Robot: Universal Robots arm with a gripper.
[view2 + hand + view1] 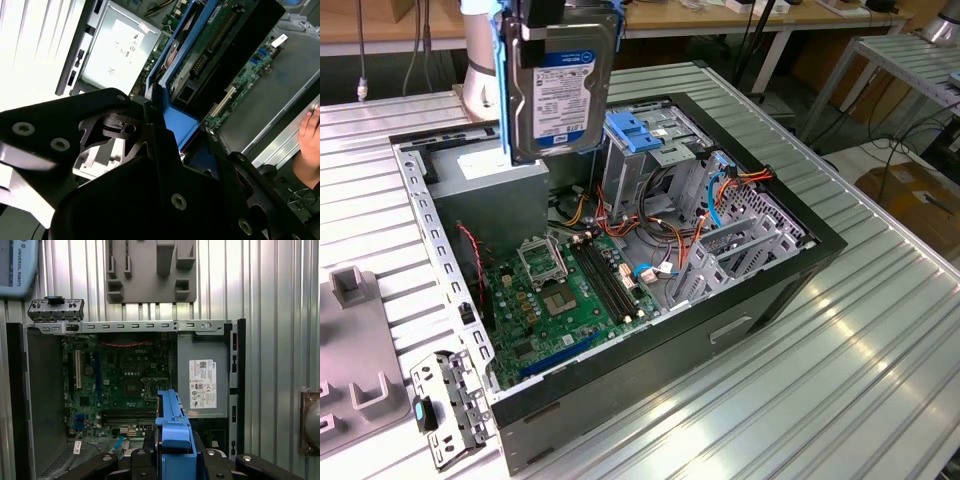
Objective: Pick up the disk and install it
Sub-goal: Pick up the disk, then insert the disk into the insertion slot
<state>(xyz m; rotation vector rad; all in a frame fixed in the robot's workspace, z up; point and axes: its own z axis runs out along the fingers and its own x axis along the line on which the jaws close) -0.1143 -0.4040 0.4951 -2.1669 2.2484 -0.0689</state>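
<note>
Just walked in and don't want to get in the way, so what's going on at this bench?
The robot arm's gripper is shut on the disk, a hard drive in a blue carrier, and holds it upright in the air over the open computer case. The disk is not in the grey drive bay, which stands inside the case with a blue bracket on top. A person's hand is close to the case.

We count one disk (560, 95), one open computer case (650, 370), one green motherboard (555, 300) inside it, one blue plastic bracket (635, 135) on the one drive bay (620, 178), and one grey power supply (485, 192). On the worktop (880, 350) we count one loose metal bracket (450, 410) and one grey fixture plate (350, 400). In the second wrist view we count one hand (311, 135).
</note>
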